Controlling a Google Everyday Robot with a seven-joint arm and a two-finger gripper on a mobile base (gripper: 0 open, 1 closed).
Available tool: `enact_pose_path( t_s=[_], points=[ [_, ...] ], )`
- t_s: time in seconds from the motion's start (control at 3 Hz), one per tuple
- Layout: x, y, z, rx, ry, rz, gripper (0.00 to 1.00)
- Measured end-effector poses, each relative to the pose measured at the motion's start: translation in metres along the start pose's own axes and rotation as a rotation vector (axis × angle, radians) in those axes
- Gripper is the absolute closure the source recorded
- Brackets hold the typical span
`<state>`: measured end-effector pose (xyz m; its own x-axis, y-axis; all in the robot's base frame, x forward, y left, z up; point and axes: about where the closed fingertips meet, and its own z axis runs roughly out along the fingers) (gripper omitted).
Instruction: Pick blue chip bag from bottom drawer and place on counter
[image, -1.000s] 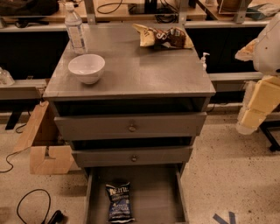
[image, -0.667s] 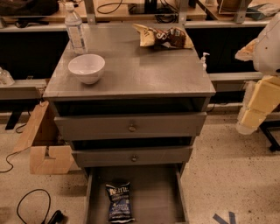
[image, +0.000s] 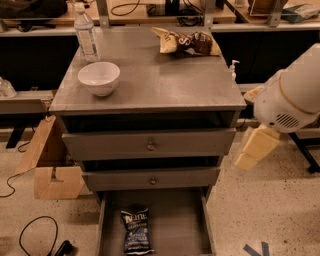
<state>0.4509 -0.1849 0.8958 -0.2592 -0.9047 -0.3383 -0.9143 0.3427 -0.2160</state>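
Observation:
The blue chip bag (image: 136, 231) lies flat on the floor of the open bottom drawer (image: 175, 225), towards its left side, white lettering up. The two upper drawers are slightly open. The counter (image: 165, 80) is the cabinet's grey top. My gripper (image: 256, 148), pale cream below the white arm housing (image: 292, 95), hangs to the right of the cabinet at the height of the top drawer. It is well above and to the right of the bag and holds nothing that I can see.
On the counter stand a white bowl (image: 99, 78) at front left, a water bottle (image: 86, 34) at back left and a brown-and-yellow snack bag (image: 187, 42) at the back. A cardboard box (image: 50, 170) and a black cable (image: 30, 240) are on the floor to the left.
My arm and gripper have moved left, closer to the cabinet's right side. The bag, drawers and counter objects have not moved.

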Motion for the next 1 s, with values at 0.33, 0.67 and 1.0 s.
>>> enact_pose_path(
  t_s=[0.33, 0.67, 1.0],
  points=[
    [0.003, 0.030, 0.072, -0.059, -0.084, 0.079, 0.00],
    [0.000, 0.059, 0.140, -0.120, -0.188, 0.169, 0.00],
    [-0.015, 0.065, 0.191, -0.132, -0.302, 0.253, 0.00]
  ],
)
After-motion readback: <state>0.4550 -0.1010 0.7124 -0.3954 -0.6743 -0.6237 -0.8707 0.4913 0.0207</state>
